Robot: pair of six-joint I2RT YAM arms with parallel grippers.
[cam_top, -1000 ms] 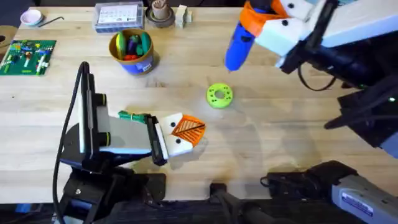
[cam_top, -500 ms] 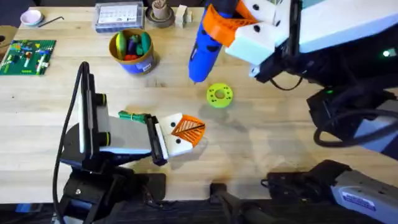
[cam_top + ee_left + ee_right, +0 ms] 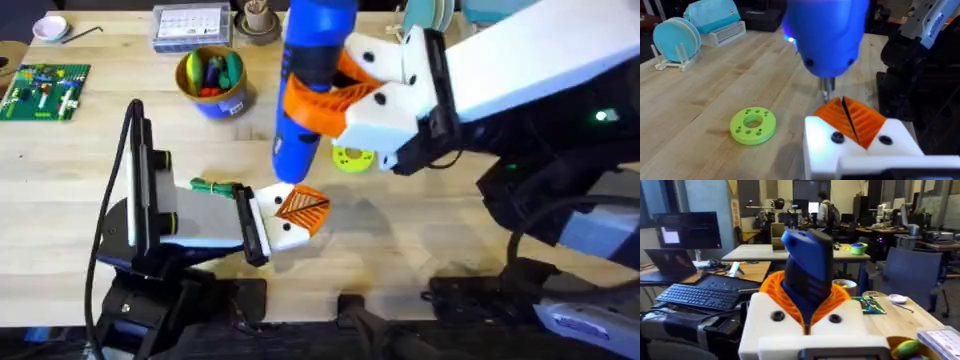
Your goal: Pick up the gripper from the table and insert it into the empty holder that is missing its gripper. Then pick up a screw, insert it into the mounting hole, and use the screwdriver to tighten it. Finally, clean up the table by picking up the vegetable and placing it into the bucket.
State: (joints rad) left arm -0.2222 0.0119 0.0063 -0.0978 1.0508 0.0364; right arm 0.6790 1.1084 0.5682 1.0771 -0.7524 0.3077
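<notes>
The right gripper [image 3: 335,95] was closed around the blue screwdriver [image 3: 305,90] and held it nearly upright over the middle of the table [image 3: 450,230]. The metal tip [image 3: 827,92] pointed down at the top of the white holder [image 3: 860,145], just above the orange gripper pad [image 3: 860,117] that sat in it. The pad was in its holder, so the first step looked done. I could not see a screw or tell if one was in the hole, so the tightening seemed to be about to begin.

The left gripper [image 3: 290,215] lay low near the front edge of the table, and its jaws seemed closed, with nothing between them.

The green vegetable [image 3: 212,186] lay on the table beside the left arm. The bucket [image 3: 212,83] stood near the far left part of the table, with some toys in it. The cleaning step was left to do.
</notes>
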